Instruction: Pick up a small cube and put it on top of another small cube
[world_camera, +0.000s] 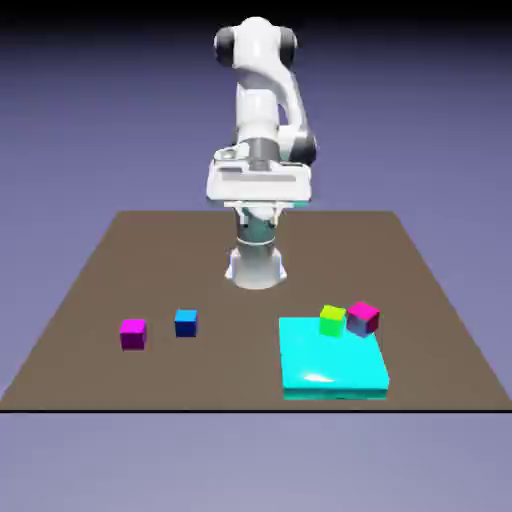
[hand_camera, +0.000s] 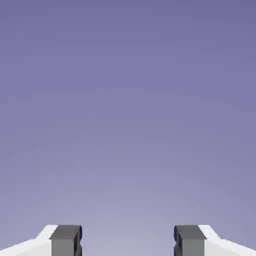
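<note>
From my station the pincer (hand_camera: 128, 241) reads as open: in the hand view its two grey fingertips (hand_camera: 66, 240) stand well apart at the bottom edge, with nothing between them but plain blue-violet backdrop. In the exterior view the white arm (world_camera: 262, 110) is folded up high over its base, the hand held level above the table (world_camera: 150, 270) and clear of everything on it (I cannot make out the fingers themselves from this side). The small blue cube (world_camera: 185, 322) sits alone on the brown tabletop, toward the exterior view's left, with a magenta cube (world_camera: 133, 333) near it on the left, apart from it. Over on the exterior view's right lies a flat cyan slab (world_camera: 332, 365); at its far edge sit a lime-green cube (world_camera: 332, 320) and, just beside it, a tilted magenta-and-blue cube (world_camera: 363, 318).
</note>
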